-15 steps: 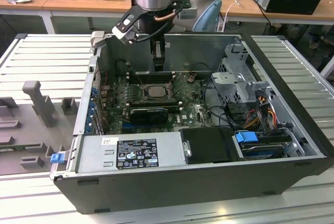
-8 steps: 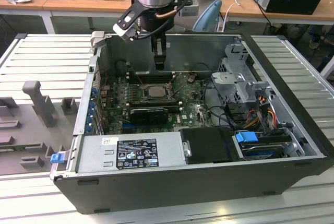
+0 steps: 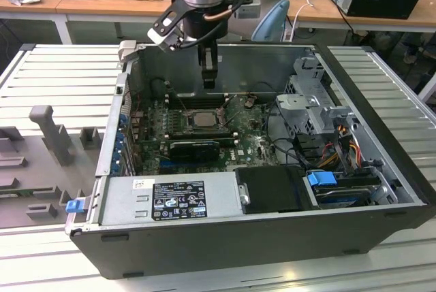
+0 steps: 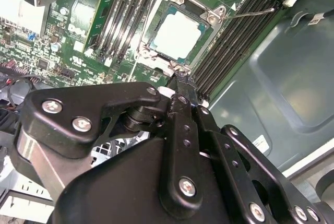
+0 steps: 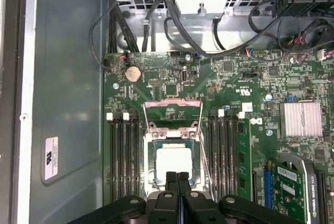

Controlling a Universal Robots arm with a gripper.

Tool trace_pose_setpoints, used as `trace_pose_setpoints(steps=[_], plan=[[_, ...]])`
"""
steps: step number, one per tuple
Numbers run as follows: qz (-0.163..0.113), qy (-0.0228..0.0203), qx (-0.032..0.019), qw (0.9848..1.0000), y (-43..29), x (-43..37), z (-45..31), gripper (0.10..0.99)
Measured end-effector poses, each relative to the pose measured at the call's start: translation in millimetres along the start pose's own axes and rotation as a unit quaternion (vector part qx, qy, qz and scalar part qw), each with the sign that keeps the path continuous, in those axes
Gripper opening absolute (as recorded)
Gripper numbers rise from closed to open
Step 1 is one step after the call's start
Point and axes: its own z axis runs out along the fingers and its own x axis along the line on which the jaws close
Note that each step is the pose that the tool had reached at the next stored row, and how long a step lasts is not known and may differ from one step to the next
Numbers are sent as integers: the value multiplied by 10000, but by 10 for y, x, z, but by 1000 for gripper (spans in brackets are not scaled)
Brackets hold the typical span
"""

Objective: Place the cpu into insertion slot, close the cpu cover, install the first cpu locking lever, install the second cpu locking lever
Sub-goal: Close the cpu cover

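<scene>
- Inside the open case, in the exterior view, we saw the cpu lying flat in its socket on the green board, near the case's middle.
- At 12 o'clock of the cpu in that view hung the gripper, pointing straight down and apart from the chip.
- Its two fingers were pressed together in the first wrist view, and we saw nothing between them: a clenched, empty claw.
- In both wrist views the fingertips sat close by one edge of the socket; we could not tell whether they touched it.
- The cover stood tilted up off the socket, on the side of the cpu away from the fingertips. The board showed through its window, and the cpu's pale top lay bare.
- A thin lever stuck out from a socket corner across the memory slots in the second wrist view.
- In the exterior view a black card lay at 6 o'clock of the cpu, just beside the socket.
- The power supply sat farther out at 6 o'clock, and the drive cage at 3 o'clock.
</scene>
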Motion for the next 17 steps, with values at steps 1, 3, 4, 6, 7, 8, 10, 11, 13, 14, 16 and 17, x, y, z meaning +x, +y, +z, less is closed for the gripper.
trace_pose_setpoints(steps=[1, 3, 4, 6, 7, 8, 10, 11, 13, 14, 16, 17], plan=[[0, 0, 0, 10000, 1, 0, -7, 106], [0, 0, 0, 10000, 2, 1, -20, 106], [0, -1, 0, 10000, 4, 2, -27, 106], [0, 0, 0, 10000, 5, 2, -38, 106], [0, 0, 0, 10000, 7, 3, -50, 106], [0, 0, 0, 10000, 10, 4, -67, 106], [1, 0, 0, 10000, 13, 5, -101, 106], [0, 0, 0, 10000, 15, 5, -120, 106], [0, 0, 0, 10000, 19, 7, -165, 106], [0, 0, 0, 10000, 21, 8, -180, 106], [-1, 0, 0, 10000, 25, 9, -201, 106], [-1, 0, 0, 10000, 30, 9, -211, 106]])
